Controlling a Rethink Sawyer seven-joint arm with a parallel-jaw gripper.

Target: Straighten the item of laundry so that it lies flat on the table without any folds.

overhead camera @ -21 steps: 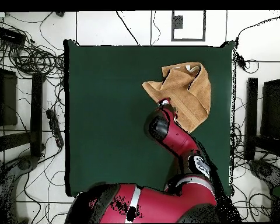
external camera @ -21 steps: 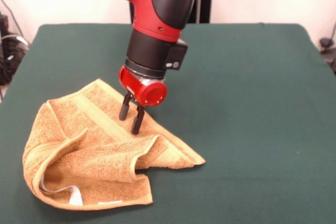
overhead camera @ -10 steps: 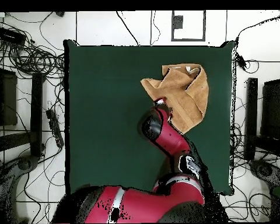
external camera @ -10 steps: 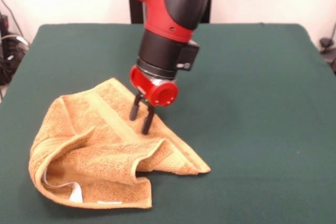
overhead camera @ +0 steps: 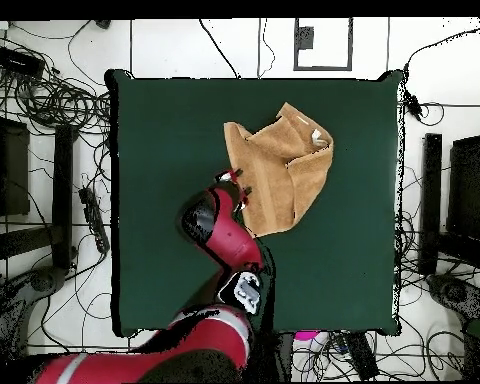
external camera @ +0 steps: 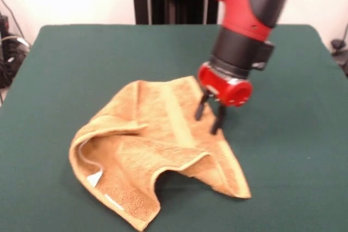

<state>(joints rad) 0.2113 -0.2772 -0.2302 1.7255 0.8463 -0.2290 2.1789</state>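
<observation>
Since the earlier frame, arm and towel have both shifted to the right in the front view, the towel dragged along and reshaped; overhead it has moved toward the middle of the surface.

Surface [external camera: 65, 58]: dark green, mostly bare, far larger than the towel.

Arm: red and black, coming down from above in the front view, wrist tilted.

Towel [external camera: 147, 150]: orange-tan, lying on the surface left of centre in the front view, not flat. One side is folded over with a raised, curling hem and a hollow beneath it. Woven band runs up the exposed layer.

Gripper [external camera: 210, 117]: at the towel's right edge, two dark fingers [external camera: 218, 119] spread wide apart, tips pressing down on the cloth near its hem.

White label [external camera: 94, 178]: showing inside the fold at the left
</observation>
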